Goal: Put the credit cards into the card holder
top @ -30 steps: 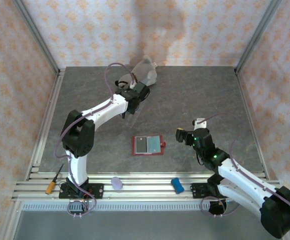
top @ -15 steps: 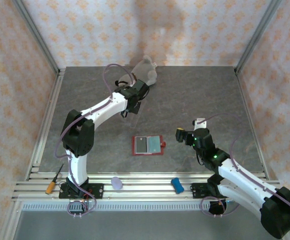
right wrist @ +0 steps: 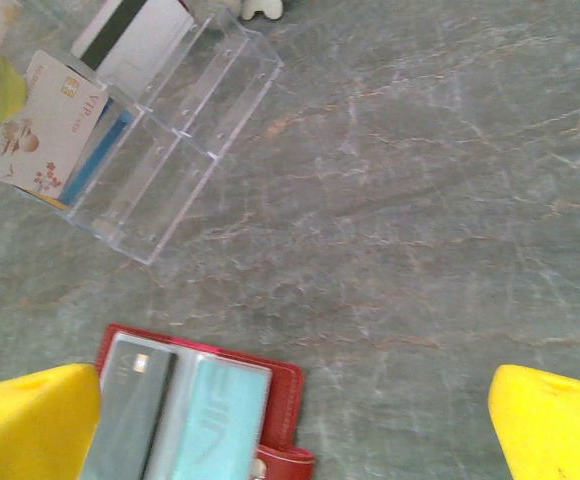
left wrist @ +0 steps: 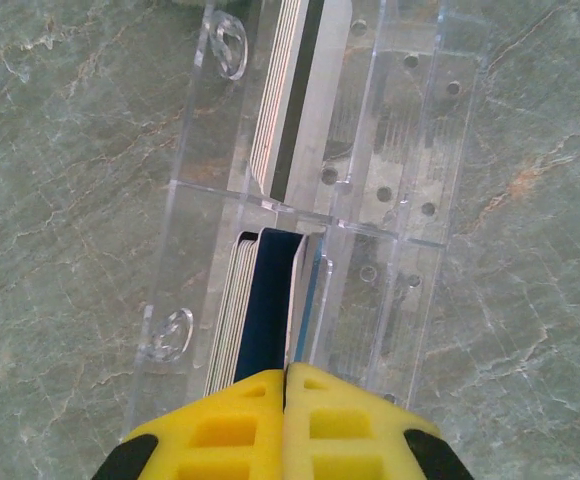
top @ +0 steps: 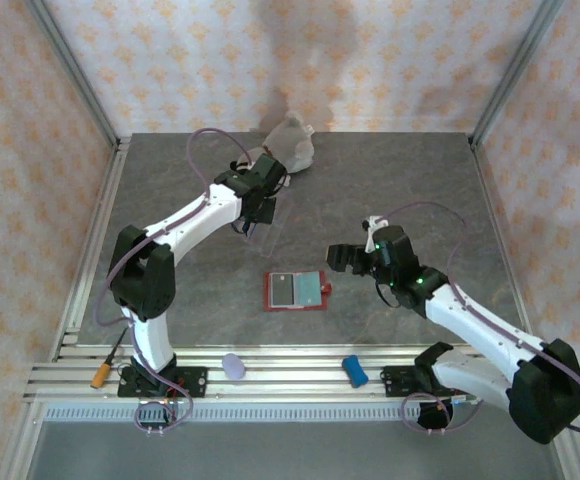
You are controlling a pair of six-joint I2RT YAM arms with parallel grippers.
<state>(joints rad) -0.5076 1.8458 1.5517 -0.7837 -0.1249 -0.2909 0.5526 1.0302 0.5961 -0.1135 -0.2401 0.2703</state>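
Observation:
The red card holder [top: 295, 290] lies open mid-table, with a dark card [right wrist: 130, 400] and a teal card [right wrist: 215, 420] in its pockets. My left gripper [left wrist: 286, 378] is shut on the top edge of a dark blue credit card [left wrist: 270, 300]. That card stands among other credit cards [left wrist: 290, 100] in a clear plastic case [left wrist: 390, 150]. In the right wrist view a pale flowered card [right wrist: 40, 125] leans out of the case [right wrist: 200, 110]. My right gripper [right wrist: 295, 430] hangs open above the holder's right edge [right wrist: 285, 400], holding nothing.
A pale crumpled thing [top: 292, 140] lies at the back wall behind the case [top: 270, 215]. On the front rail sit a blue piece [top: 355, 371], a lilac piece [top: 233, 366] and an orange-handled screwdriver [top: 105, 365]. Frame posts and walls close in the sides.
My right arm has reached forward and to the left, bringing its open gripper beside the holder. My left arm has swung a little to the left, its gripper staying shut at the case.

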